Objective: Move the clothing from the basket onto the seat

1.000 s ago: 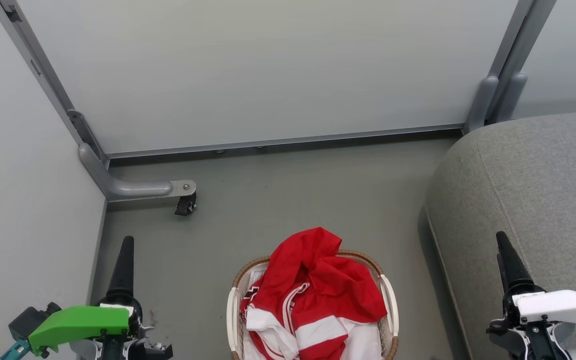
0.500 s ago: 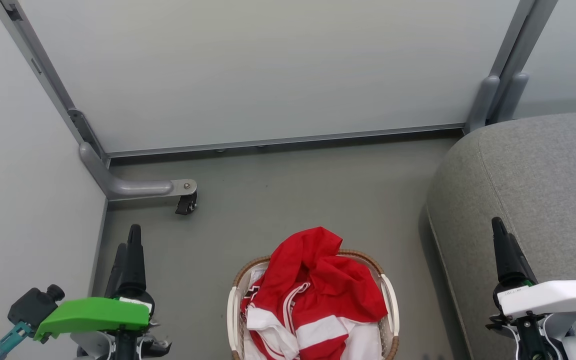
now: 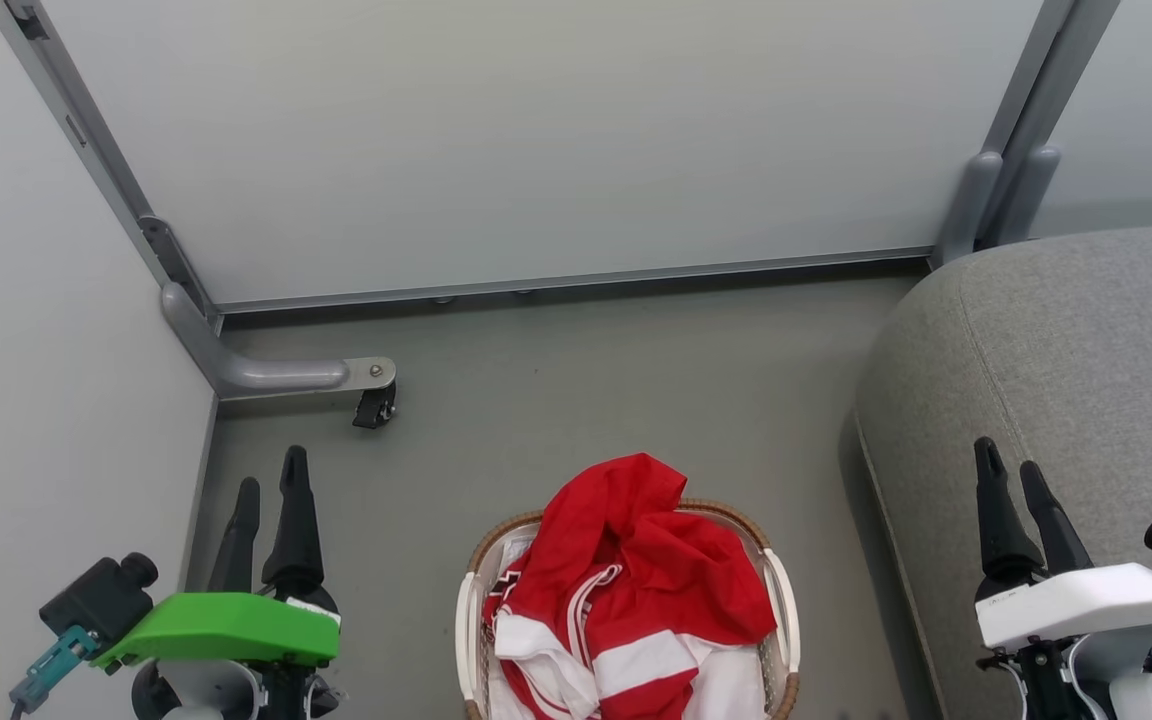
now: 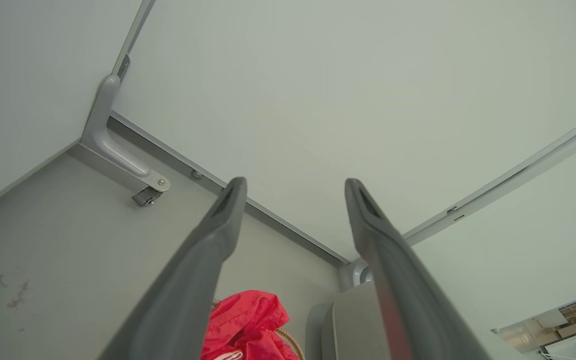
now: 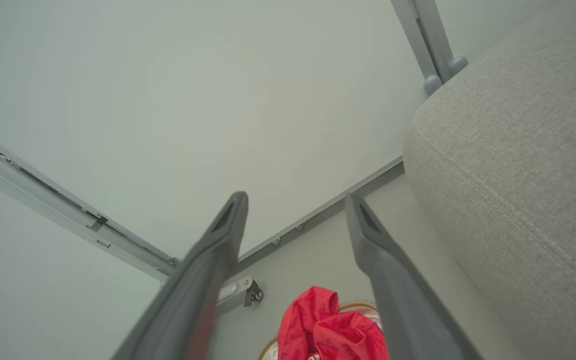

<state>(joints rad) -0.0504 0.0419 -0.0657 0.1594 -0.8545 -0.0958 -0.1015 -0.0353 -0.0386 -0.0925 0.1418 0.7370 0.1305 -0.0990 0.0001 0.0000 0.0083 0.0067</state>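
1. The clothing (image 3: pixel 636 570) lies heaped in the basket (image 3: pixel 784 610). It is a crumpled red bundle with broad white bands and thin white stripes, and its highest fold rises above the brown woven rim at the far side.
2. The basket stands on the grey floor (image 3: pixel 586 400), low in the middle of the head view, between the two arms and apart from both.
3. The seat (image 3: pixel 1086 350) lies to the robot's right of the basket. Its rounded, stitched edge is near the basket, with a strip of floor between them.
4. The left gripper (image 3: pixel 271 470) hovers over the floor at the lower left, well apart from the basket. Its two dark fingers are spread and grip nothing; in the left wrist view the gap between them frames the pale wall.
5. The right gripper (image 3: pixel 1006 457) hangs in front of the seat's edge at the lower right. Its fingers are likewise parted and empty.
6. A green cover (image 3: pixel 226 625) sits on the left wrist and a white cover (image 3: pixel 1076 600) on the right.
7. Beyond the basket a pale partition panel (image 3: pixel 536 150) closes off the floor. At its left corner a grey metal foot (image 3: pixel 266 375) reaches out and ends in a small black castor (image 3: pixel 373 408).
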